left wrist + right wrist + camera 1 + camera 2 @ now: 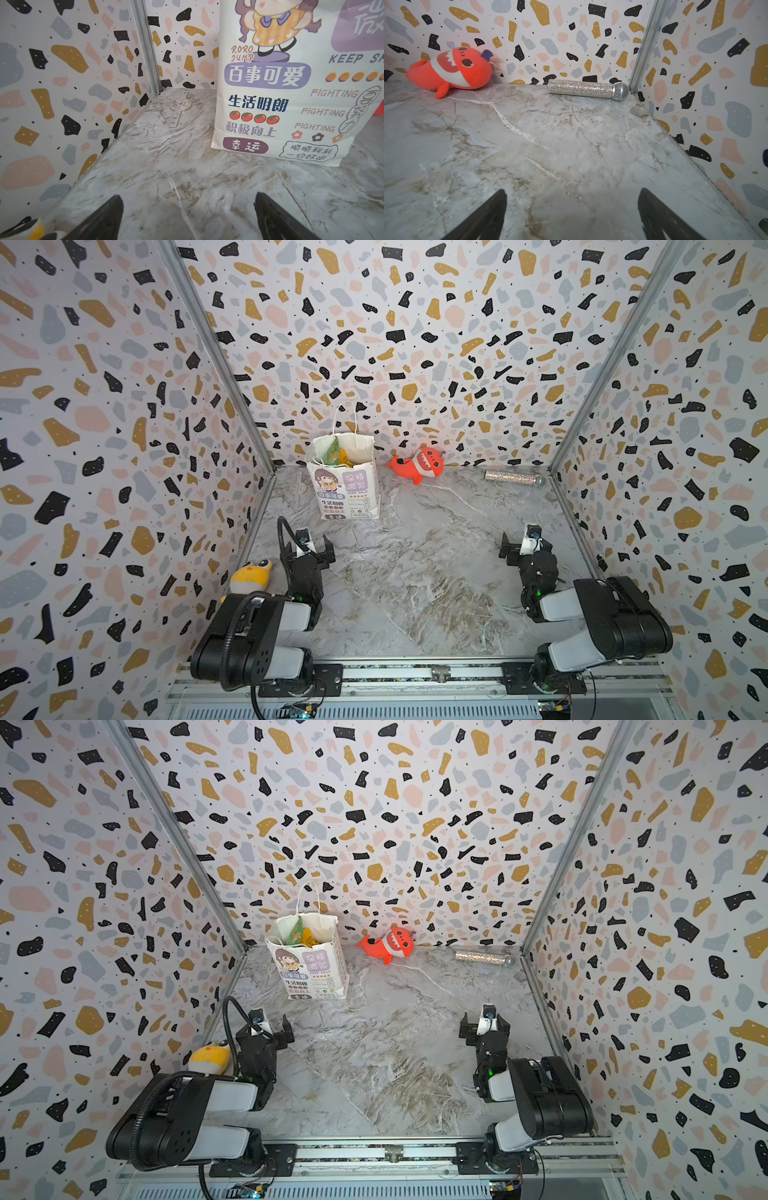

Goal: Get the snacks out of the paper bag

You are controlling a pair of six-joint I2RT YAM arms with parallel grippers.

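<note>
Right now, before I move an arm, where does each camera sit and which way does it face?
Top views: high over the near rail, looking down toward the back wall; both arms show, left gripper and right gripper open.
Left wrist: low behind its fingers, facing the paper bag and a wall corner.
Right wrist: low behind its fingers, facing the shark plush and glittery microphone.
Shared: the top views also show the bag, plush and microphone.

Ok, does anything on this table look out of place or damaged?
The paper bag has a crumpled, uneven top rim, though it stands upright with the snacks inside. A yellow plush toy sits tucked by the side wall. Nothing is spilled.
</note>
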